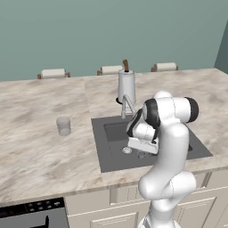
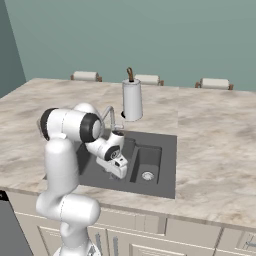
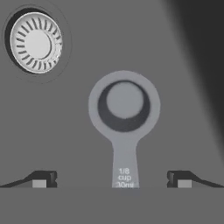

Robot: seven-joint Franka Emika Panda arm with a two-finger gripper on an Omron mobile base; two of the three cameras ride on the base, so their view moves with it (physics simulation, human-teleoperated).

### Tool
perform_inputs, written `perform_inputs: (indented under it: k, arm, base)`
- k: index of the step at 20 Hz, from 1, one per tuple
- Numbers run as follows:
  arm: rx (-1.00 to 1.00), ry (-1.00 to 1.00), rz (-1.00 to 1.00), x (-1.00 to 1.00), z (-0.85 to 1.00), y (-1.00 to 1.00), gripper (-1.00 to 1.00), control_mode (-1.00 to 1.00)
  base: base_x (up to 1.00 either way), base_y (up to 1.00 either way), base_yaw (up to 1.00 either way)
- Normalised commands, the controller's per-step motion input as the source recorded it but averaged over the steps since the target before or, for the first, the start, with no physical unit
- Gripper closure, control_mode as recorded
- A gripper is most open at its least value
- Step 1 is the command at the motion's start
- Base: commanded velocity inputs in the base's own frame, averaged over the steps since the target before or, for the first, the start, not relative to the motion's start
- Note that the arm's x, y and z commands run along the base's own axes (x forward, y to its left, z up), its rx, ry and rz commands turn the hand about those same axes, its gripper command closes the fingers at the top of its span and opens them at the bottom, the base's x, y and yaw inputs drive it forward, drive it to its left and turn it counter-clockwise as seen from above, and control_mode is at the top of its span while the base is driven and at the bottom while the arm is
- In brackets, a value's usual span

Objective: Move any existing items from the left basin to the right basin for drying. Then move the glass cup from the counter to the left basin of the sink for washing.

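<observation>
The one piece of writing that can be read sits on the handle of a small grey measuring scoop (image 3: 124,113): "1/8 cup", with a line below it that starts "30" and is cut off by the grey body of the pincer in the hand view. This scoop lies flat on the dark grey floor of the left basin (image 3: 65,131), its round bowl facing up and its handle pointing back toward the pincer (image 3: 111,179). The pincer is spread as wide as it goes, one dark fingertip (image 3: 43,179) on each side of the handle, well apart from it and touching nothing; it holds nothing. The round silver drain (image 3: 36,43) with its radial slots lies near the scoop's bowl, apart from it. In the left base view the white arm bends down over the sink (image 1: 104,156), with the hand low inside the wider hollow, close to the slim silver tap (image 1: 127,106). The right basin (image 2: 146,162), narrower, shows its own drain ring at the bottom. The glass cup (image 1: 63,126) stands upright on the marbled surface (image 1: 35,151), well to the side of the sink. A tall white paper towel roll with a brown stick stands just behind the tap.
</observation>
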Motion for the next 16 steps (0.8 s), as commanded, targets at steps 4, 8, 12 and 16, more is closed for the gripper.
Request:
perform_inputs:
  k: [4,8,12,16]
  arm:
    - [-0.01,0.00,0.06,0.01,-0.30,0.00,-1.00,-1.00]
    - [-0.02,0.00,0.08,0.00,-0.29,0.00,-1.00,-1.00]
    - [-0.01,-0.02,0.07,0.00,-0.25,0.00,-1.00,-1.00]
    - [-0.01,-0.05,0.05,0.03,-0.20,0.00,-1.00,-1.00]
  base:
    - [0.00,0.00,0.00]
    - [0.00,0.00,0.00]
    - [0.00,0.00,0.00]
    - [0.00,0.00,0.00]
